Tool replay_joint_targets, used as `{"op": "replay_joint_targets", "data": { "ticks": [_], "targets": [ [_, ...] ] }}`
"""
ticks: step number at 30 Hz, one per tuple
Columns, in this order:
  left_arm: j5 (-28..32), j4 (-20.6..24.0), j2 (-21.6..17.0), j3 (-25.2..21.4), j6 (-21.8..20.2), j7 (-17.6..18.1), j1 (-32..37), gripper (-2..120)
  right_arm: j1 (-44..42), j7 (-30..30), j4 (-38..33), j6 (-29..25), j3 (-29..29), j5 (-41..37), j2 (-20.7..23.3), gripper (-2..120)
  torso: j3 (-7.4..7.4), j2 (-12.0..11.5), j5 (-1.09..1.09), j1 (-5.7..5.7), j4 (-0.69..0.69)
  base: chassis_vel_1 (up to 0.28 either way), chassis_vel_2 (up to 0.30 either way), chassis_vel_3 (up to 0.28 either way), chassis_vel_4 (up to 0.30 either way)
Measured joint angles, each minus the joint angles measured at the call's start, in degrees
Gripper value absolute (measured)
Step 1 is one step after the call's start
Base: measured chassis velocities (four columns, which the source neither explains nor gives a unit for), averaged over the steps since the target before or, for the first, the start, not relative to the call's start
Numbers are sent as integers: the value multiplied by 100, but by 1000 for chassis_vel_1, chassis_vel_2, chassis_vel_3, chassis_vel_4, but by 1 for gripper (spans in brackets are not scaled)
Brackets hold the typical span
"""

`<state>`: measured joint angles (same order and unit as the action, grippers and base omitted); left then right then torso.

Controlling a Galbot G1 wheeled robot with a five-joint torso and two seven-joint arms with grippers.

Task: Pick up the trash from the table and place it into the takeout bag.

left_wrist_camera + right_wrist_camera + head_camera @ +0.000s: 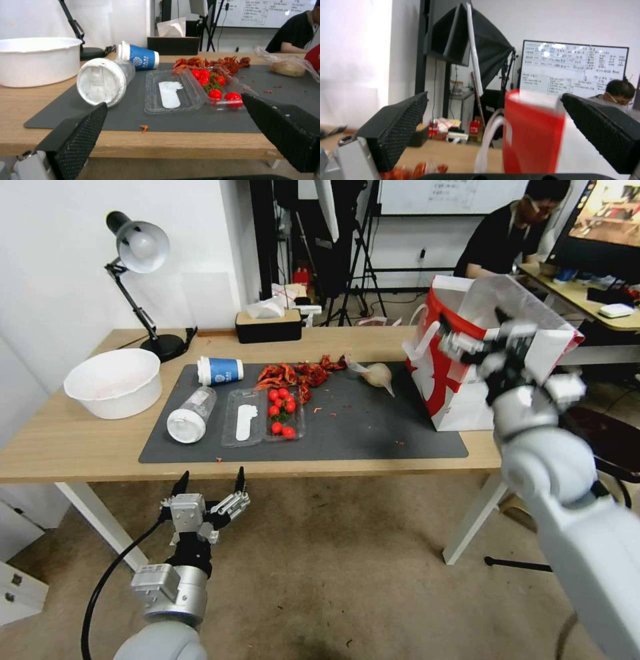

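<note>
Grey-metal left pincer (211, 482) hangs below the near edge of the light-wood surface (67, 440), fingers spread wide, nothing btwn them. On the dark grey mat (373, 427), nearest: clear plastic bottle (191, 414) lying on its side, white cap end toward the robot; just right of it an open clear clamshell tray (263, 417) w/ red cherry tomatoes (281, 411) in its right half. Farther back, blue-white paper cup (220, 371) lies tipped over, and red crayfish shells (300, 373) sit scattered at the mat's far edge. Small clear wrap (375, 374) w/ something pale inside lies right of the shells. White bowl (115, 382) stands off the mat, far left. Takeout bag (467, 380) stands upright at the mat's right end, red side panel facing left. Right pincer (483, 330) is raised at the bag's mouth, fingers wide apart, empty. Black tissue box (268, 325) and desk lamp (139, 280) at the far edge.
</note>
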<state>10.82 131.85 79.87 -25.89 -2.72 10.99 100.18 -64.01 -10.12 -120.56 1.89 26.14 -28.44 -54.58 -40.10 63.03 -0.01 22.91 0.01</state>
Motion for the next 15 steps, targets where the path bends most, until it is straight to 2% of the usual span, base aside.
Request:
{"op": "replay_joint_targets", "data": {
  "ticks": [1,4,5,8,9,12,15],
  "targets": [
    [0,0,0,0,0,0,0,100,0,0,0,0,0,0,0,100,0,0,0,0,0,0,0,0,0],
    [4,-44,-8,-8,3,-11,-6,100,-1017,303,-117,-541,344,73,-149,100,0,0,1,0,-3,0,0,0,0],
    [4,-44,-8,-8,3,-11,-6,100,-1017,303,-117,-541,344,73,-149,100,0,0,1,0,-3,0,0,0,0],
    [10,-134,3,-2,3,-21,-49,100,-1776,580,-45,-1211,459,339,-434,100,0,0,1,0,-3,0,0,0,0],
    [10,-134,3,-2,3,-21,-49,100,-1776,580,-45,-1211,459,339,-434,100,0,0,1,0,-3,0,0,0,0],
    [35,-185,1,2,1,-24,-80,100,-2240,817,181,-1771,499,602,-696,100,0,0,2,0,-1,0,0,0,0],
    [46,-214,-11,1,0,-29,-89,100,-2459,886,350,-2073,507,812,-816,100,0,0,1,0,-2,0,0,0,0]
  ]
}}
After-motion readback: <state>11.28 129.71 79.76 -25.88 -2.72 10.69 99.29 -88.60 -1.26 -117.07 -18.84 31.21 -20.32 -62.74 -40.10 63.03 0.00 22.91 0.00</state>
